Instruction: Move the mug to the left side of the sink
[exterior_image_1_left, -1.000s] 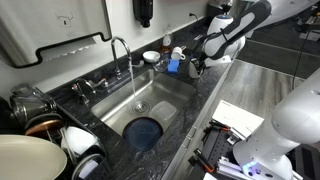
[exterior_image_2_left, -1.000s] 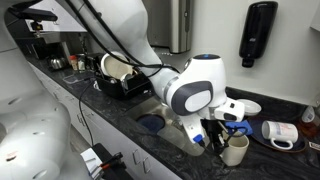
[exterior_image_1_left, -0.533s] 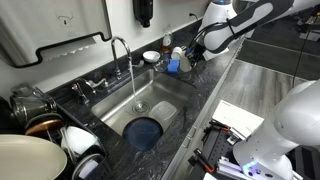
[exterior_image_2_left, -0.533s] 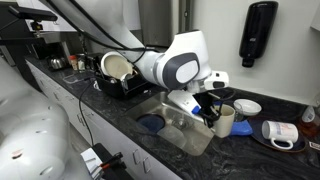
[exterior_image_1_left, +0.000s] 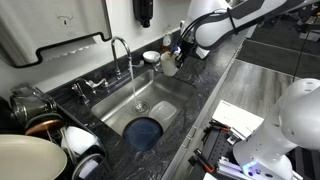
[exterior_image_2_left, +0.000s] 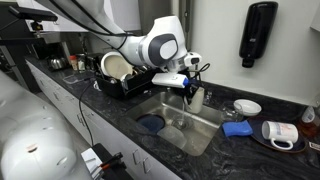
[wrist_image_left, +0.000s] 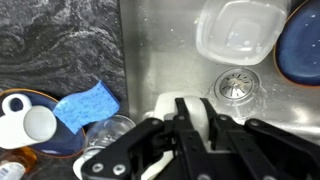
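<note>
The cream mug (wrist_image_left: 186, 112) is clamped between my gripper's black fingers (wrist_image_left: 190, 125) and hangs in the air over the steel sink (wrist_image_left: 160, 50). In both exterior views the gripper (exterior_image_1_left: 173, 56) (exterior_image_2_left: 189, 88) holds the mug (exterior_image_1_left: 168, 66) (exterior_image_2_left: 197, 99) above the end of the sink (exterior_image_1_left: 165, 95) (exterior_image_2_left: 180, 122) nearest the blue sponge. The round drain (wrist_image_left: 238, 83) lies just beyond the mug in the wrist view. The chrome faucet (exterior_image_1_left: 120, 48) stands at the basin's back edge.
A blue plate (exterior_image_1_left: 145, 132) and a clear plastic container (wrist_image_left: 235, 30) lie in the basin. A blue sponge (exterior_image_2_left: 236, 128), a white dish (exterior_image_2_left: 247, 106) and a tipped white mug (exterior_image_2_left: 275, 132) sit on the dark counter. Stacked dishes (exterior_image_1_left: 60, 145) fill the rack (exterior_image_2_left: 120, 78).
The gripper has lifted the mug off the counter beside the sponge and carried it sideways over the sink. The sponge stayed on the counter.
</note>
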